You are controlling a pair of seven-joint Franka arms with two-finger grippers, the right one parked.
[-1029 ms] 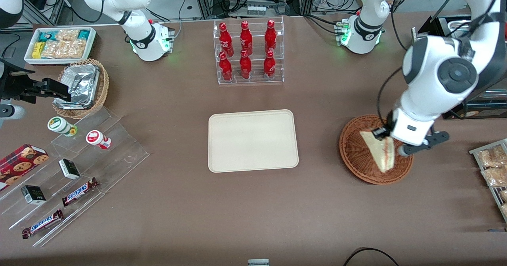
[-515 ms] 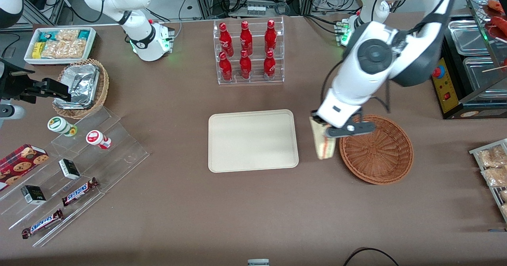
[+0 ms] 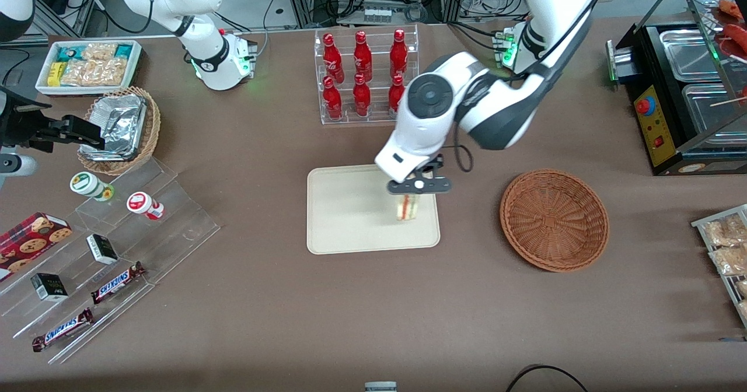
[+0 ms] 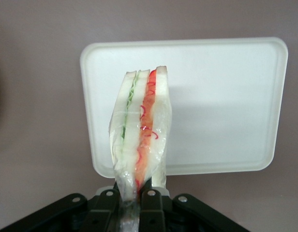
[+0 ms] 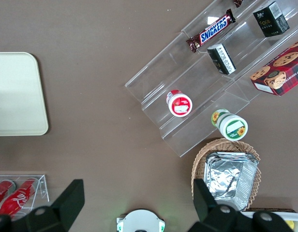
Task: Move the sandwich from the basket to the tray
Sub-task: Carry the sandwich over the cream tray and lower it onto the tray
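Note:
My left gripper (image 3: 409, 195) hangs over the cream tray (image 3: 350, 217), at the tray's end nearest the basket, shut on the sandwich (image 3: 407, 207). The wrist view shows the sandwich (image 4: 141, 130) wrapped in clear film, its green and red filling edge facing the camera, pinched between the black fingers (image 4: 151, 203) with the tray (image 4: 226, 96) below it. The gripper (image 4: 138, 200) holds the wedge by one end. The round reddish-brown wicker basket (image 3: 554, 219) stands with nothing in it, beside the tray toward the working arm's end of the table.
A clear rack of red bottles (image 3: 365, 77) stands farther from the front camera than the tray. A tiered clear stand (image 3: 111, 252) with snacks, a foil-filled wicker basket (image 3: 119, 126) and a white snack bin (image 3: 87, 65) lie toward the parked arm's end. A black appliance (image 3: 683, 88) sits at the working arm's end.
The gripper has carried the sandwich from above the basket, past the basket's rim, and across to above the tray. The basket still holds nothing.

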